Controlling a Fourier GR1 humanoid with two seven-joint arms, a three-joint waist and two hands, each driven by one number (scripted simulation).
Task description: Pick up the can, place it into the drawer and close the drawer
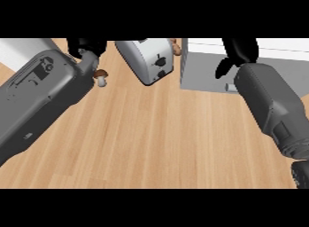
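The right hand (240, 49) is over the far part of the open grey drawer (202, 66); its top is cut off, so its state cannot be determined. The same applies to the left hand (86, 46), far left. One small pale cylinder (230, 87), the handle, is on the drawer's front beside the right forearm, mostly hidden; its axis appears left-right. One toaster (147, 60) and one mushroom (101, 78) sit on the wooden counter (150, 137).

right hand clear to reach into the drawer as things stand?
Probably yes. The right hand already hangs over the open grey drawer, and nothing shows between them. The toaster stands off to its left, apart from it.
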